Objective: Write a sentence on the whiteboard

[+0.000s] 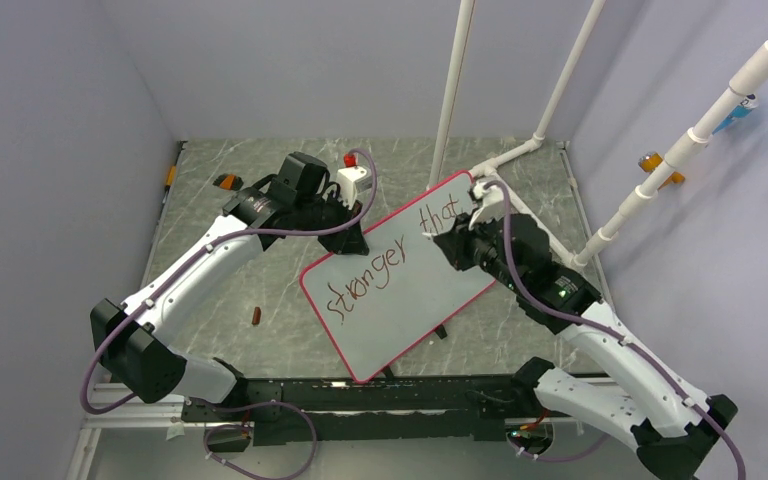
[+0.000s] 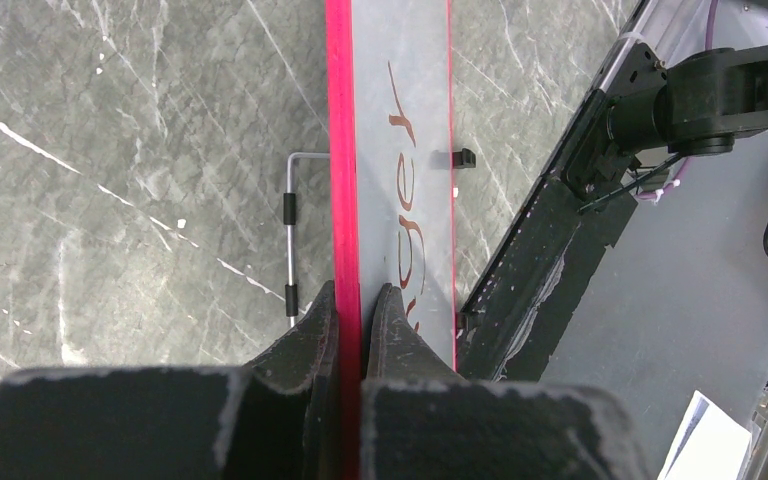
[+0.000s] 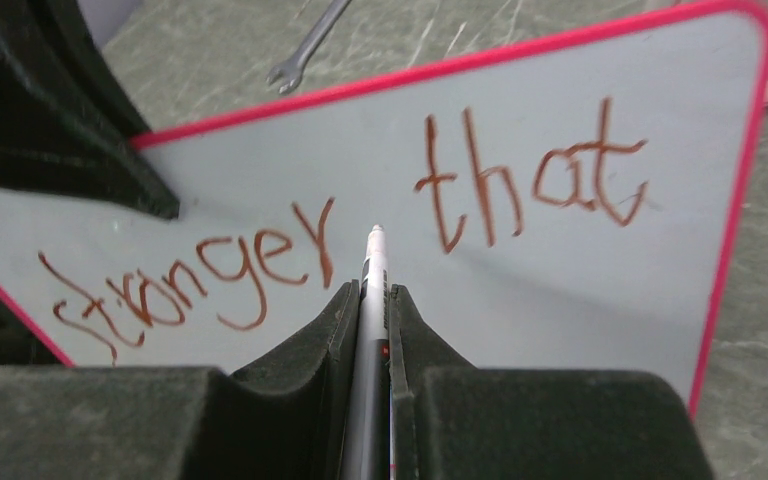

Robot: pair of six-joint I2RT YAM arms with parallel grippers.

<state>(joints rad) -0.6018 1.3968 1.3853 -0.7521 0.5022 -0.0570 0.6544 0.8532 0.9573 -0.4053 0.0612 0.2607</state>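
While two words are written, the sentence looks unfinished.
Left tool pinches the whiteboard rim; right tool grips the marker.

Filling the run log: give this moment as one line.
left gripper shut on whiteboard; right gripper shut on marker; sentence: two words written

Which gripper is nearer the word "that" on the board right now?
Right. The right gripper, shut on the marker, sits just beside the word "that". The left gripper clamps the whiteboard at its rim farther off, by the other word.
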